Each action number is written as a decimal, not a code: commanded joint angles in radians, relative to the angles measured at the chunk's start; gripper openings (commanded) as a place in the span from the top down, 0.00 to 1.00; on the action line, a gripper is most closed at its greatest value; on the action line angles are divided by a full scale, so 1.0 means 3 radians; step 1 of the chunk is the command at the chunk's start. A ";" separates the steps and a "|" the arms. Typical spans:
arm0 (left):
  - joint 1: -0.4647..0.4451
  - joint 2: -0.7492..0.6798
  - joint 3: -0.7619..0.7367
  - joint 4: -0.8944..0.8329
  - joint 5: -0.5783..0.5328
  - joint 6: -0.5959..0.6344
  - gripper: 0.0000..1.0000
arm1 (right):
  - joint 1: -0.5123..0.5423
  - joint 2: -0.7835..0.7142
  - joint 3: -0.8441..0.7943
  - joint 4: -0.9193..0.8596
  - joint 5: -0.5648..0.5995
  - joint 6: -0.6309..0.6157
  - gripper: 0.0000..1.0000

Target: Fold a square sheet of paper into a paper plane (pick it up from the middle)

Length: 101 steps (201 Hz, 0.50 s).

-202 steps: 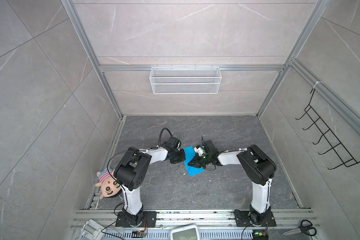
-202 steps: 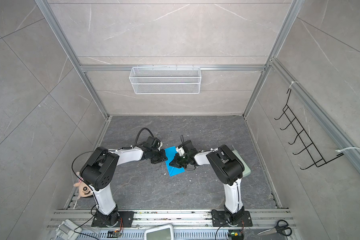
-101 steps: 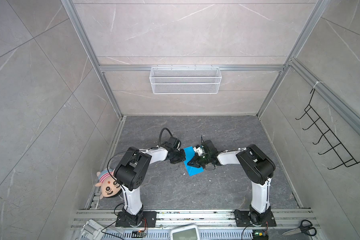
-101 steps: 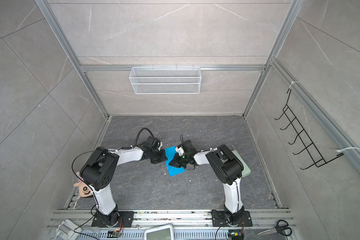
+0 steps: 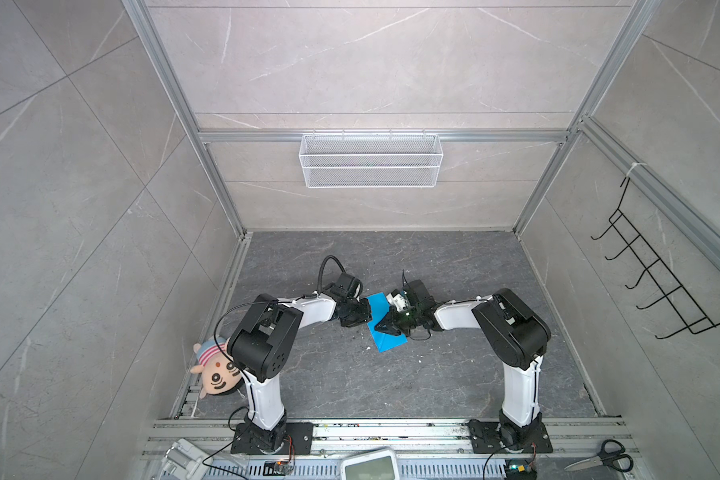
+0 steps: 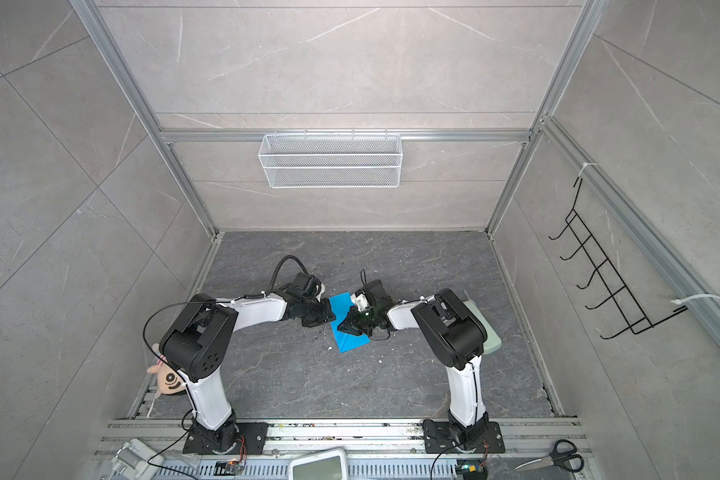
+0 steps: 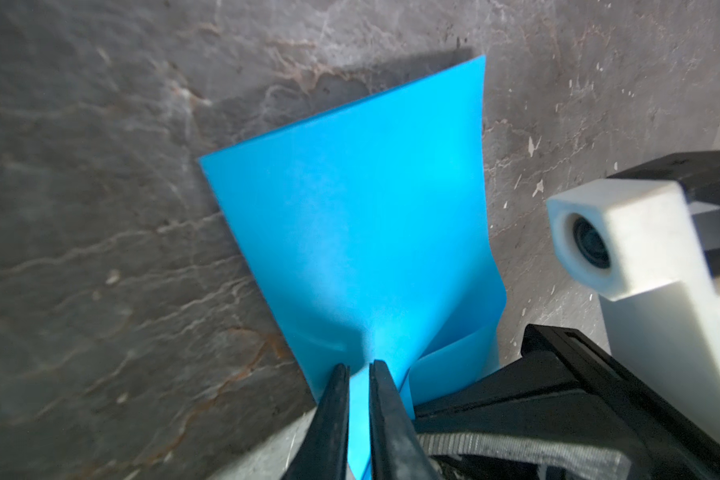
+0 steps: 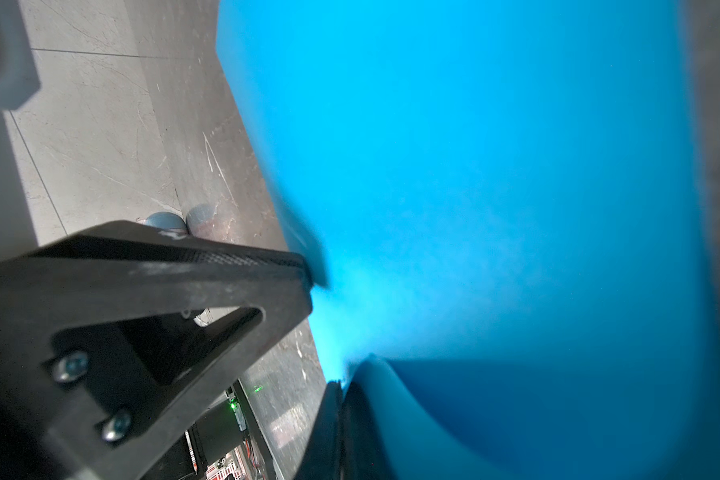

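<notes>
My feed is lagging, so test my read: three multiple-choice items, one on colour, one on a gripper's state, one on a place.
1. The square sheet of paper is: A white; B sky-blue; C red.
2. The left gripper is: A shut on the sheet's edge; B wide open above the table; C out of sight.
3. The scissors lie: A on the sheet; B against the back wall; C at the front right corner.
Key: 1 B, blue in all views. 2 A, the left wrist view shows paper pinched between its jaws. 3 C, seen in both top views.
</notes>
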 commanded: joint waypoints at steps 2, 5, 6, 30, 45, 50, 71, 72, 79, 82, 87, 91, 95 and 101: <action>-0.0008 -0.0153 0.0062 -0.0216 -0.0089 -0.0001 0.83 | 0.0024 0.0124 -0.0027 -0.0105 0.0227 -0.0045 0.93; -0.0010 -0.0153 0.0066 -0.0222 -0.0091 0.0000 0.83 | 0.0023 0.0124 -0.0029 -0.0102 0.0226 -0.0040 0.93; -0.0007 -0.0153 0.0067 -0.0220 -0.0091 -0.0002 0.83 | 0.0021 0.0124 -0.0030 -0.0101 0.0227 -0.0040 0.93; -0.0010 -0.0064 0.0073 -0.0249 -0.0091 0.0017 0.86 | 0.0023 0.0124 -0.0039 -0.0043 0.0208 -0.0025 0.94; -0.0010 0.0002 0.0061 -0.0254 -0.0086 0.0013 0.88 | 0.0023 0.0110 -0.0061 0.0028 0.0187 -0.0005 0.94; -0.0009 0.0017 0.0056 -0.0256 -0.0086 0.0010 0.88 | 0.0024 0.0104 -0.0062 0.0044 0.0184 0.0000 0.94; -0.0010 0.0060 0.0055 -0.0286 -0.0091 0.0008 0.89 | 0.0024 0.0089 -0.0070 0.0097 0.0171 0.0011 0.95; -0.0010 0.0061 0.0056 -0.0288 -0.0093 0.0007 0.89 | 0.0024 0.0088 -0.0071 0.0099 0.0171 0.0014 0.94; -0.0010 0.0069 0.0057 -0.0302 -0.0100 0.0005 0.90 | 0.0023 0.0084 -0.0074 0.0117 0.0166 0.0019 0.94; -0.0010 0.0071 0.0058 -0.0307 -0.0104 0.0005 0.90 | 0.0022 0.0083 -0.0077 0.0125 0.0166 0.0025 0.94; -0.0011 0.0075 0.0057 -0.0312 -0.0104 0.0005 0.91 | 0.0020 0.0083 -0.0078 0.0131 0.0166 0.0027 0.94; -0.0010 0.0077 0.0057 -0.0319 -0.0113 0.0003 0.91 | 0.0019 0.0083 -0.0078 0.0131 0.0166 0.0029 0.95; -0.0006 0.0077 0.0058 -0.0332 -0.0119 0.0006 0.91 | 0.0021 0.0083 -0.0078 0.0139 0.0171 0.0036 0.94; -0.0006 0.0082 0.0062 -0.0340 -0.0125 0.0006 0.91 | 0.0018 0.0083 -0.0080 0.0154 0.0171 0.0038 0.95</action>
